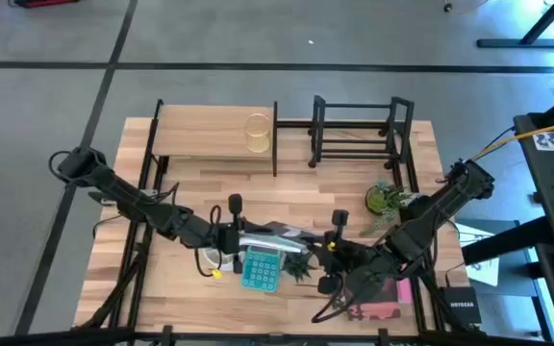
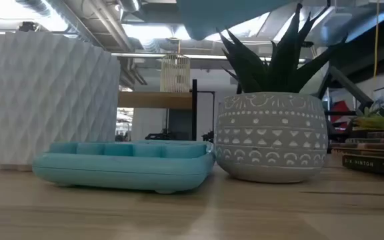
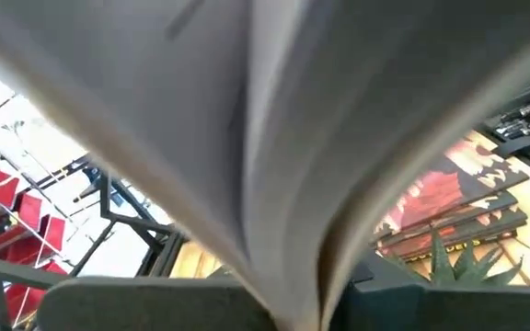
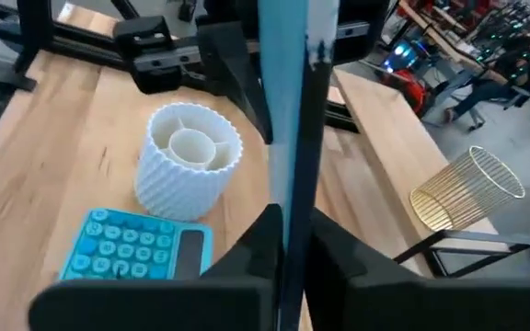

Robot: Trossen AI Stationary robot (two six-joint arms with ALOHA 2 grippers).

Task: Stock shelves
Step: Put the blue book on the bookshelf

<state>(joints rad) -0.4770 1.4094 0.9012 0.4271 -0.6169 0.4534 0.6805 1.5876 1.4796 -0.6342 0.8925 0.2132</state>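
Your two shelves stand along the table's 12 o'clock edge in the high view. The light-wood board shelf on thin black legs [image 1: 200,135] is toward 11 o'clock. Its long axis runs 9 to 3, and a gold wire basket [image 1: 258,133] stands upright at its 3 o'clock end. Just beside it, toward 1 o'clock, is the black open-frame bar rack [image 1: 317,125], lying along the same 9-to-3 line.

Near the table's middle, your left gripper [image 1: 227,234] reaches in from 9 o'clock and your right gripper [image 1: 335,252] from 3 o'clock. Between them is a thin, flat teal-covered book [image 1: 279,234], its long axis also 9 to 3.

The right wrist view shows what the high view does not. The book is edge-on between the right gripper's fingers, which are clamped narrowly on it. That view also shows a white ribbed round cup [image 4: 190,156] standing just beside a teal calculator [image 4: 136,244]. From above you see mostly the calculator, at 6 o'clock of the book.

The left wrist view is filled by the book's pale pages, so you cannot tell how the left gripper's fingers stand.

The low view adds a grey patterned pot [image 2: 272,137] holding a spiky green plant, touching or nearly touching the calculator's end. It also shows a stack of books [image 2: 375,153] at 3 o'clock, with the board shelf and basket far behind. A second small potted plant [image 1: 385,199] sits at 6 o'clock of the rack.
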